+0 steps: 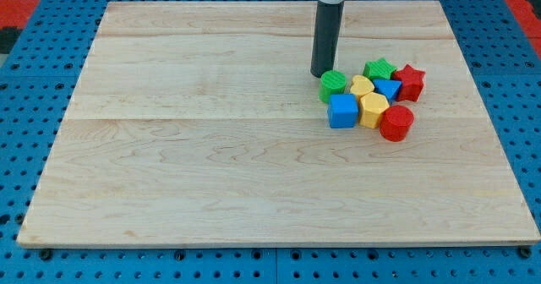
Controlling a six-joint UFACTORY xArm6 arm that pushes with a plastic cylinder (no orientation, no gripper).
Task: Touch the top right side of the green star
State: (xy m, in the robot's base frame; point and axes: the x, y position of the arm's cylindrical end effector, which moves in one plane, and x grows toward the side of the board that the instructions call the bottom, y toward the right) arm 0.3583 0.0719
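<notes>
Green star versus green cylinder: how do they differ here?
The green star has points; the green cylinder is round. The star sits at the cluster's top beside the red star; the cylinder sits at its left edge, against my tip. Both are green.

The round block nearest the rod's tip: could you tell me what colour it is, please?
Green. The green cylinder sits just right of my tip, shown in the camera view.

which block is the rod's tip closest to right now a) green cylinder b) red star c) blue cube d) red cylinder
a, my tip sits just at the upper left edge of the green cylinder, while the green star lies further toward the view's right.
</notes>
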